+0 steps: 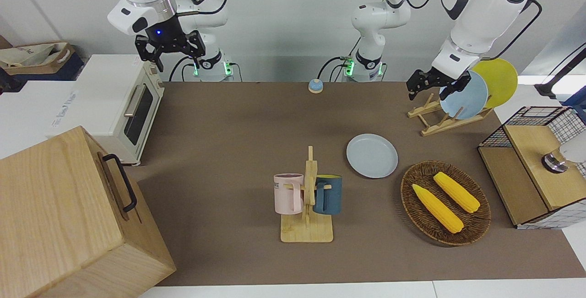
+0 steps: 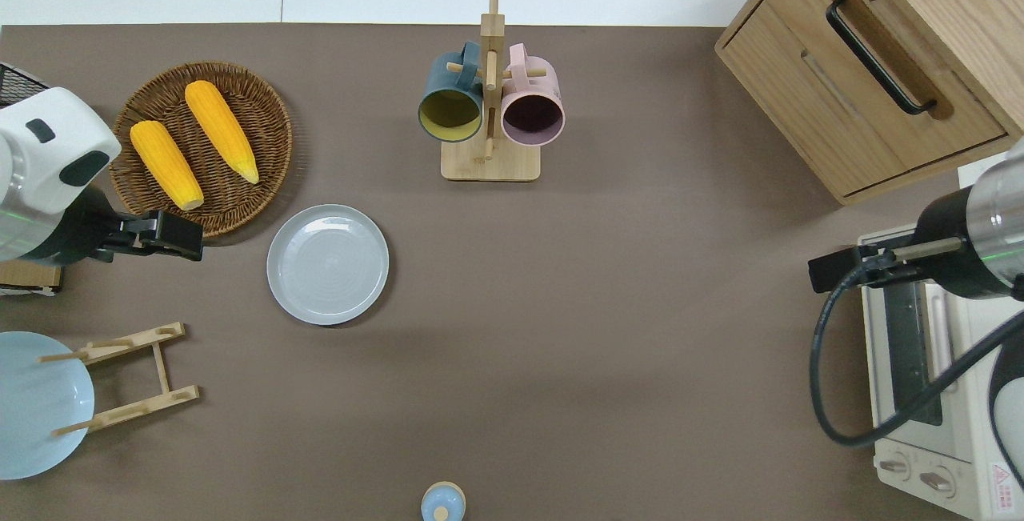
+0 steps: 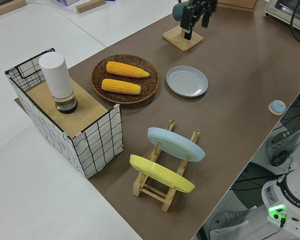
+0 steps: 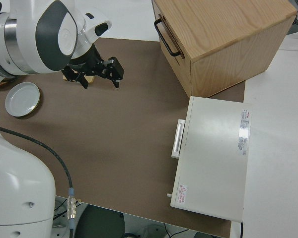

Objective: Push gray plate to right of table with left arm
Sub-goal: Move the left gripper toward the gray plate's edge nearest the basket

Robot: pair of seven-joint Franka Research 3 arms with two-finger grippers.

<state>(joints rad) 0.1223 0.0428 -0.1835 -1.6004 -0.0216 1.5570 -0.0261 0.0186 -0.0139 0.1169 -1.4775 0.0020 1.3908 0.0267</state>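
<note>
The gray plate (image 1: 371, 155) lies flat on the brown table (image 1: 229, 151), between the mug rack and the corn basket. It also shows in the overhead view (image 2: 328, 263), the left side view (image 3: 187, 81) and the right side view (image 4: 22, 98). My left gripper (image 1: 430, 89) is open, empty and up in the air. In the overhead view it (image 2: 180, 237) is over the basket's rim nearer the robots, beside the plate toward the left arm's end and apart from it. My right gripper (image 1: 178, 60) is open and parked.
A wicker basket (image 2: 264, 145) holds two corn cobs. A mug rack (image 2: 490, 161) has two mugs. A dish rack (image 1: 439, 121) holds a sky-blue and a yellow plate. A wooden cabinet (image 1: 59, 215), toaster oven (image 1: 119, 105), wire crate (image 1: 535, 170) and small bell (image 1: 315, 86) stand at the edges.
</note>
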